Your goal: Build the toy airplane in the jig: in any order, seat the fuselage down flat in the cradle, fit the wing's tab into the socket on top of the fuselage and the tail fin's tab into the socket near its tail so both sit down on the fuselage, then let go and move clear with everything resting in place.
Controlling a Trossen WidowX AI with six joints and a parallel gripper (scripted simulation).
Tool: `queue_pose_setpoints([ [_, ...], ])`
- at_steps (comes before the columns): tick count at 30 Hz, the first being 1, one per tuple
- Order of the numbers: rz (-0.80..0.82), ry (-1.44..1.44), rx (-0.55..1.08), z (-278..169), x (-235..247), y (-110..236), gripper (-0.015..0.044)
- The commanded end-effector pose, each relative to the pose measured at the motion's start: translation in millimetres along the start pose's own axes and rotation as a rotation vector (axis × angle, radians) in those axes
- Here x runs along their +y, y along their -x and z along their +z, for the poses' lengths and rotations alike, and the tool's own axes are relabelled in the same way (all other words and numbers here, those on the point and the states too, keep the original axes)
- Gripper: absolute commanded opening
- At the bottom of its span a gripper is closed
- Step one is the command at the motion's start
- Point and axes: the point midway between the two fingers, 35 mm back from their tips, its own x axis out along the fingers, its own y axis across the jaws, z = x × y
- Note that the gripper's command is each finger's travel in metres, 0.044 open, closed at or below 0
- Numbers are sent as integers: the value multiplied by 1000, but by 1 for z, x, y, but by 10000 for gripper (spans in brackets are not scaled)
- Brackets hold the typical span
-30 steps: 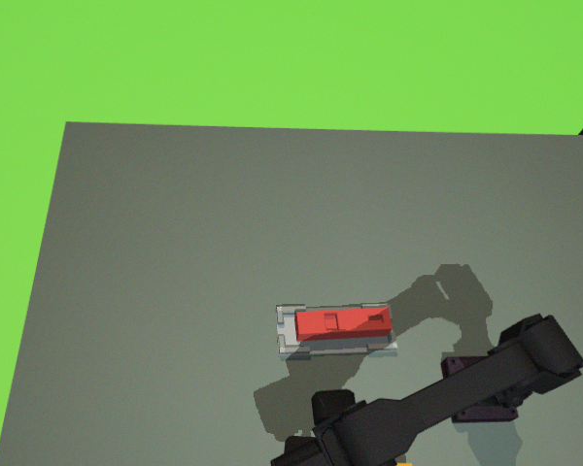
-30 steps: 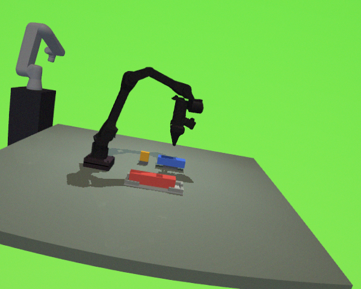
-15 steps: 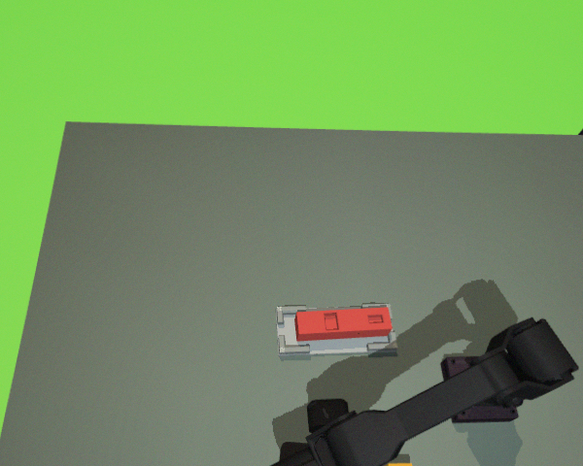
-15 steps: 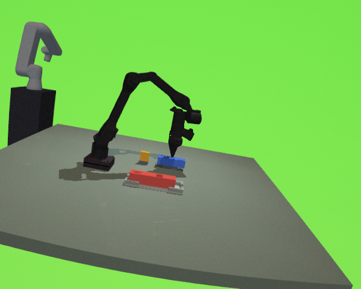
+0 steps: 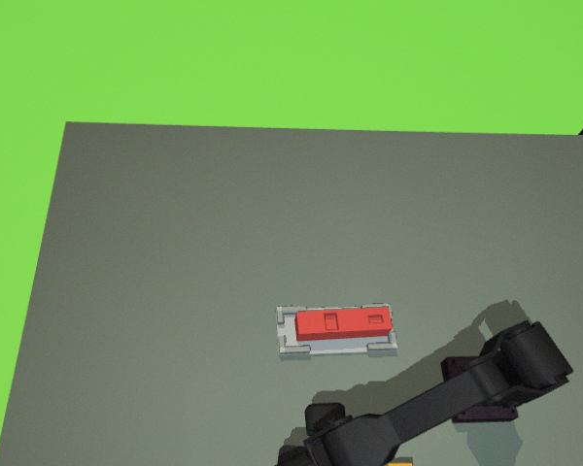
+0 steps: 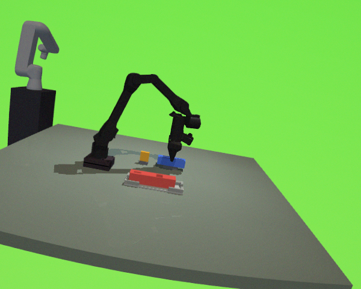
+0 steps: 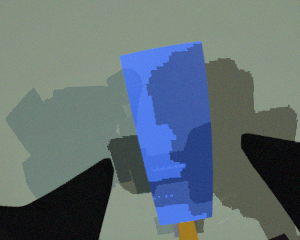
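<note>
The red fuselage (image 5: 353, 325) (image 6: 149, 180) lies in the grey cradle (image 5: 295, 349) (image 6: 175, 189), slightly askew and toward one end; whether it is fully down flat I cannot tell. Its two top sockets are empty. The blue wing (image 6: 180, 163) (image 7: 165, 100) lies on the table beyond the cradle in the exterior view. The orange tail fin (image 6: 144, 156) (image 7: 188, 231) (image 5: 399, 464) stands near the wing's end. My gripper (image 6: 172, 160) (image 7: 177, 153) is open and empty, pointing down low over the wing, with one finger on each side of it in the wrist view.
The arm's base (image 6: 98, 162) (image 5: 485, 413) stands on the table (image 5: 171, 225) (image 6: 205, 224), beside the tail fin and the cradle's tail end. A grey robot arm (image 6: 26, 48) on a black pedestal (image 6: 25, 115) stands behind the table in the exterior view.
</note>
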Motion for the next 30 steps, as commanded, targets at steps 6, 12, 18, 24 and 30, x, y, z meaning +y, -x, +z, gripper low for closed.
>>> queue_pose_setpoints([
  [6,1,-3,-2,0,0,-13,440],
  [12,1,-3,-1,-1,0,-23,440],
  [18,1,-3,-1,-1,0,-24,335],
  [24,1,-3,-1,-1,0,-24,197],
  [30,1,-3,-1,-1,0,-24,157],
])
